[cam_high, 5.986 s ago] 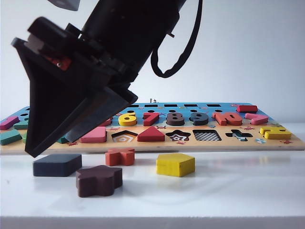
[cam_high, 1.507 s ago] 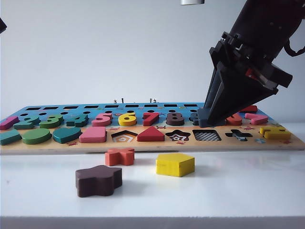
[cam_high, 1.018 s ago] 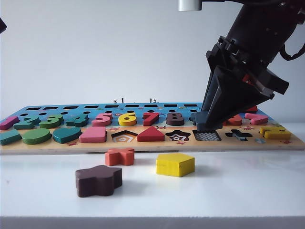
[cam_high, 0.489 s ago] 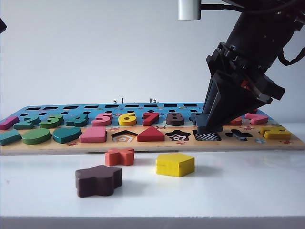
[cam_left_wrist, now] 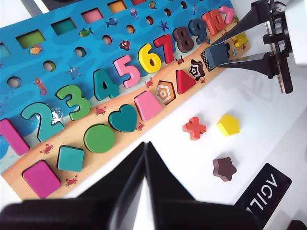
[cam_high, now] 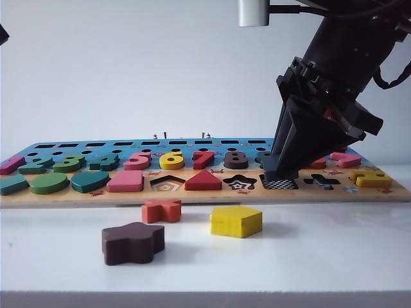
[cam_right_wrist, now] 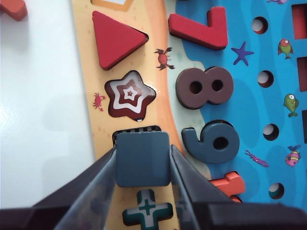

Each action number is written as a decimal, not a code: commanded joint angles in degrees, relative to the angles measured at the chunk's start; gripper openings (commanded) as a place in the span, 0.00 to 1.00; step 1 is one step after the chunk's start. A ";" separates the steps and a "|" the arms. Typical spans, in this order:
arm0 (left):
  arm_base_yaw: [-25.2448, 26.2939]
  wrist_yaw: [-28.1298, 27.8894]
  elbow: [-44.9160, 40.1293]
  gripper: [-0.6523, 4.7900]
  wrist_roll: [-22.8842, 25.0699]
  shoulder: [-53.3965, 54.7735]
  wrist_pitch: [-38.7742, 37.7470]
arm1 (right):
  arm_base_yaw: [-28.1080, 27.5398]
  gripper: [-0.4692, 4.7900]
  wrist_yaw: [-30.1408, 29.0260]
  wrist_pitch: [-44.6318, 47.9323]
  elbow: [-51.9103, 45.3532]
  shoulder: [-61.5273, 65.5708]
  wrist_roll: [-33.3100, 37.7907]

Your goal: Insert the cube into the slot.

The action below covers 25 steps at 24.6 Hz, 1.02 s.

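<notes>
right gripper [cam_right_wrist: 143,160] pinching flat dark navy square wooden cube [cam_right_wrist: 143,159] directly over checkerboard-floored square slot [cam_right_wrist: 136,130] of wooden puzzle board [cam_high: 205,192], beside star recess [cam_right_wrist: 130,95]. left gripper [cam_left_wrist: 145,158] pressed together, held above desk [cam_high: 321,256], well apart from slot.

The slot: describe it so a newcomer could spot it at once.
On the wooden puzzle board, follow the front orange strip to the right gripper, whose fingers grip the cube. The slot is the square recess beneath it, alone in having a checkerboard floor.
</notes>
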 commanded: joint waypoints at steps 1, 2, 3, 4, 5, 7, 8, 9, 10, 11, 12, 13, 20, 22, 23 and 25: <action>-0.04 0.48 0.24 0.15 0.24 0.02 0.76 | 0.07 0.26 -0.24 0.61 0.17 0.33 -0.20; -0.04 0.48 0.24 0.15 0.24 0.02 0.74 | 0.07 0.26 -0.24 0.70 0.17 0.37 -0.22; -0.04 0.48 0.24 0.15 0.24 0.02 0.74 | 0.07 0.26 -0.24 0.68 0.17 0.37 -0.22; -0.04 0.48 0.24 0.15 0.24 0.02 0.76 | 0.07 0.26 -0.24 0.68 0.17 0.37 -0.20; -0.04 0.48 0.24 0.15 0.24 0.02 0.76 | 0.07 0.26 -0.24 0.68 0.17 0.37 -0.20; -0.04 0.48 0.24 0.15 0.24 0.02 0.74 | 0.07 0.26 -0.24 0.68 0.17 0.39 -0.20; -0.04 0.48 0.24 0.15 0.24 0.02 0.76 | 0.07 0.26 -0.24 0.68 0.17 0.39 -0.20; -0.04 0.48 0.24 0.15 0.24 0.02 0.74 | 0.07 0.26 -0.24 0.68 0.17 0.39 -0.20; -0.04 0.48 0.24 0.15 0.24 0.02 0.74 | 0.07 0.26 -0.24 0.68 0.17 0.39 -0.20; -0.04 0.48 0.24 0.15 0.24 0.02 0.74 | 0.07 0.26 -0.24 0.70 0.17 0.39 -0.15; -0.04 0.48 0.24 0.15 0.24 0.02 0.74 | 0.07 0.26 -0.26 0.70 0.17 0.39 -0.09; -0.07 0.48 0.24 0.15 0.24 0.02 0.74 | 0.07 0.26 -0.31 0.70 0.17 0.39 0.00; -0.04 0.48 0.24 0.15 0.24 0.02 0.74 | 0.07 0.27 -1.22 0.72 0.17 0.81 0.02; -0.04 0.48 0.24 0.15 0.24 0.02 0.74 | 0.07 0.27 -1.20 0.70 0.15 1.03 0.02; -0.04 0.48 0.24 0.15 0.24 0.02 0.74 | 0.07 0.27 -1.16 0.74 0.17 1.25 0.00; -0.04 0.48 0.24 0.15 0.24 0.02 0.74 | 0.07 0.27 -1.07 0.87 0.17 1.46 -0.02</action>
